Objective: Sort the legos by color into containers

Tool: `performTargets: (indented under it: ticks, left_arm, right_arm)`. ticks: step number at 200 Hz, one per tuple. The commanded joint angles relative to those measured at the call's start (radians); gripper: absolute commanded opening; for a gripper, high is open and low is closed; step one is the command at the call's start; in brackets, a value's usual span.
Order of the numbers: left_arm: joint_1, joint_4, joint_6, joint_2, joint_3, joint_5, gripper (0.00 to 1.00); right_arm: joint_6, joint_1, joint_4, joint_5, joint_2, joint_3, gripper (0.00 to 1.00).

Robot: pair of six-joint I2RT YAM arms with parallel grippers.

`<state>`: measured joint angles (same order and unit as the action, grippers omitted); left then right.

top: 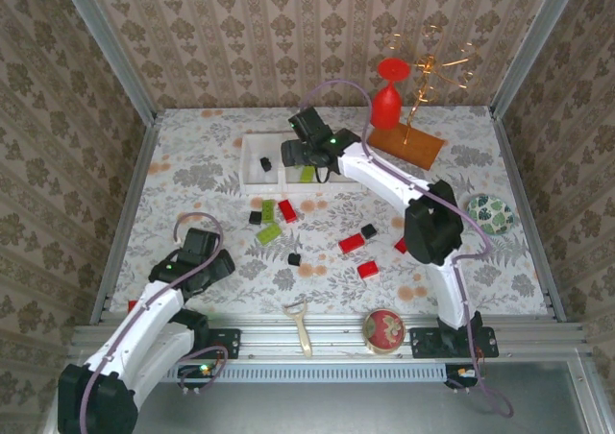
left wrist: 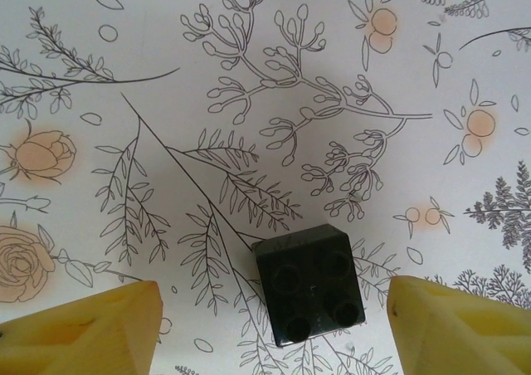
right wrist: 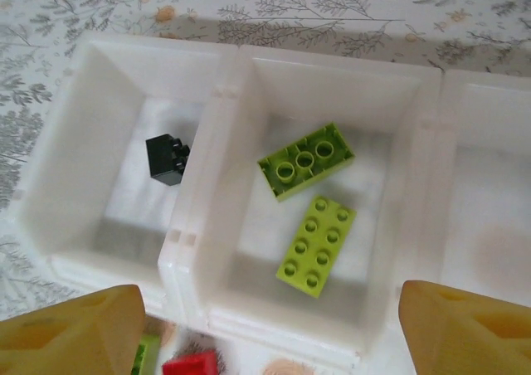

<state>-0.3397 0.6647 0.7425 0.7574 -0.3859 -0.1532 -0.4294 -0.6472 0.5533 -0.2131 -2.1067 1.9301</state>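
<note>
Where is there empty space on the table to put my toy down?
Bare cloth lies left of the containers, up to the side rail, and front right in front of the green plate. The right-hand bin looks empty too. It is crowded in the middle, just in front of the containers, where the legos lie scattered.

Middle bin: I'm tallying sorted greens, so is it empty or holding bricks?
Not empty: the middle bin holds two lime green bricks, one underside up, one studs up.

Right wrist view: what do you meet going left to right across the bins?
Left bin holding a black brick → middle bin holding an underside-up lime green brick and a studs-up lime green brick → right bin.
</note>
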Motion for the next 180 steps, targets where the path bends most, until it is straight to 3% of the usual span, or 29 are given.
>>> performTargets:
  ticks: [1, 10, 41, 102, 180]
  left_arm:
    - [-0.015, 0.003, 0.018, 0.026, -0.023, -0.020, 0.68]
    - [-0.022, -0.003, 0.017, 0.040, -0.027, -0.023, 0.67]
    - [-0.044, -0.036, 0.018, 0.088, -0.036, -0.026, 0.62]
    - [-0.064, -0.105, 0.008, 0.184, -0.060, -0.019, 0.61]
    - [-0.079, -0.114, -0.008, 0.307, -0.079, -0.048, 0.57]
  right_arm:
    - [-0.020, -0.005, -0.056, -0.050, 0.097, -0.092, 0.91]
    - [-0.024, -0.005, -0.066, -0.058, 0.126, -0.134, 1.00]
    - [-0.051, -0.006, -0.086, -0.096, 0.235, -0.272, 1.00]
    - [-0.112, -0.008, -0.110, -0.164, 0.429, -0.526, 1.00]
    - [-0.161, -0.008, -0.030, -0.220, 0.505, -0.663, 1.00]
